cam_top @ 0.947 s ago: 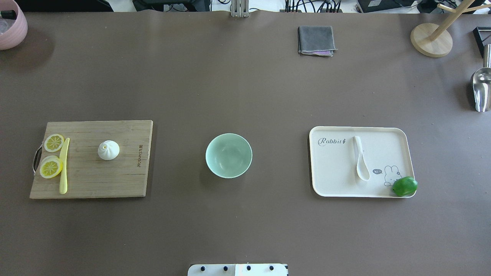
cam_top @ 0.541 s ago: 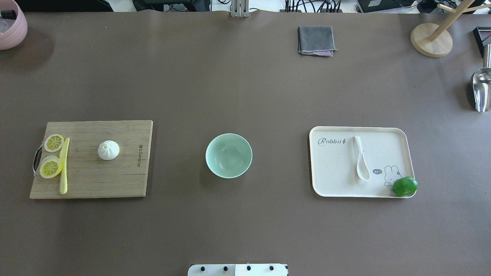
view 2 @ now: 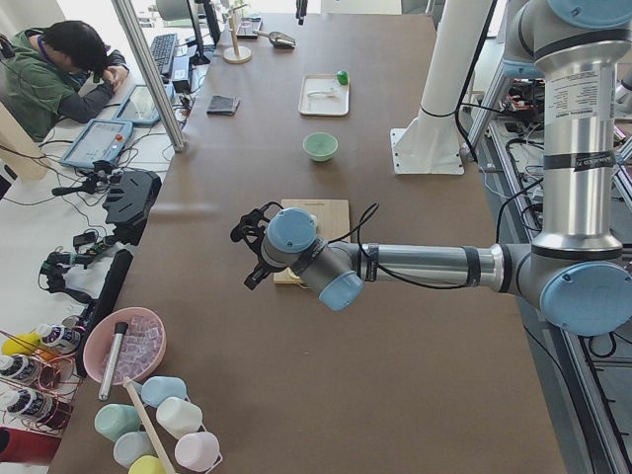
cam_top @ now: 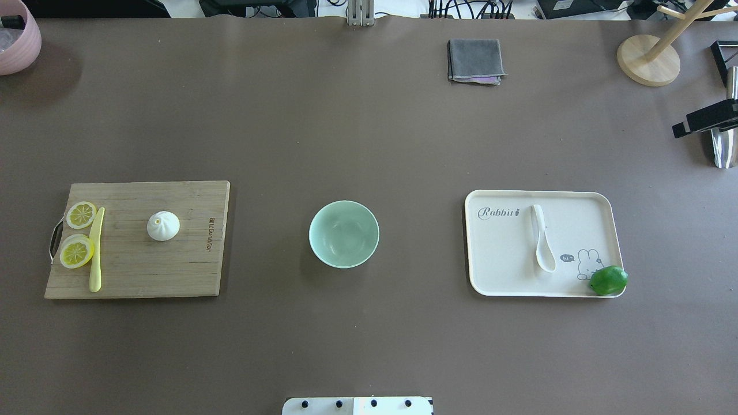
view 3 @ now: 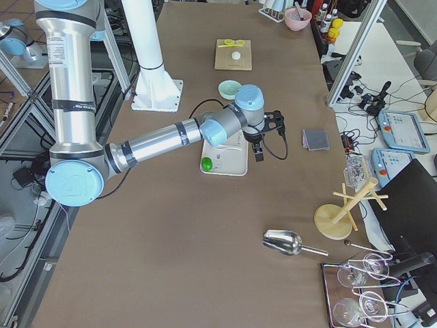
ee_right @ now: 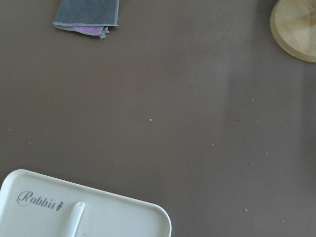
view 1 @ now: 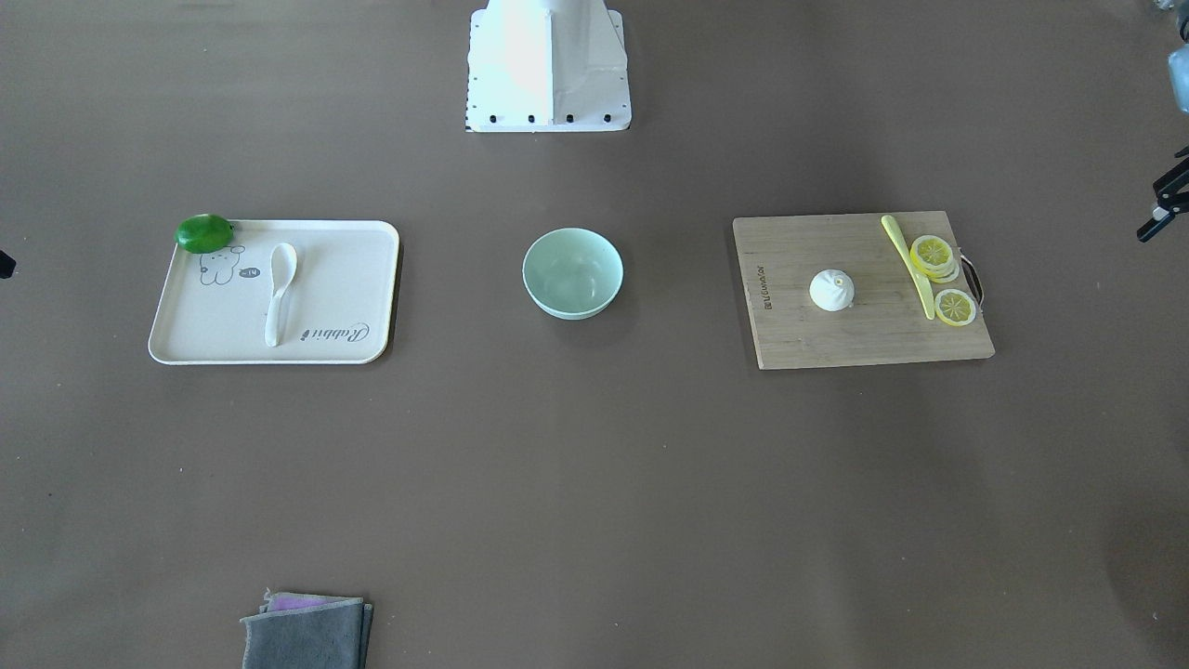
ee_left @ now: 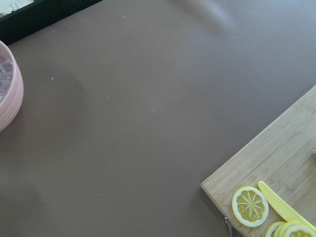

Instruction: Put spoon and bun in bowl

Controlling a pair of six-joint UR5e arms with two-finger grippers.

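Note:
The white bun [cam_top: 163, 225] sits on a wooden cutting board [cam_top: 173, 265] at the left. The white spoon [cam_top: 542, 239] lies on a cream tray [cam_top: 501, 253] at the right, scoop toward me. The mint-green bowl [cam_top: 344, 233] stands empty between them. My right gripper [cam_top: 700, 120] shows only as a black piece at the right edge, far from the spoon. My left gripper [view 1: 1166, 200] shows at the edge of the front view, beyond the board's outer end. I cannot tell if either is open or shut. The right wrist view shows the spoon's handle [ee_right: 74, 217].
A lemon slice, a small stack of slices [cam_top: 76, 252] and a yellow knife [cam_top: 95, 248] lie on the board. A green lime [cam_top: 608, 280] sits on the tray's corner. A grey cloth [cam_top: 475, 60], a wooden stand [cam_top: 648, 60], a metal scoop [cam_top: 723, 147] and a pink bowl [cam_top: 14, 40] sit at the table's edges.
The right gripper has come into the overhead view at the right edge, over the metal scoop. The bun, spoon and bowl have not moved.

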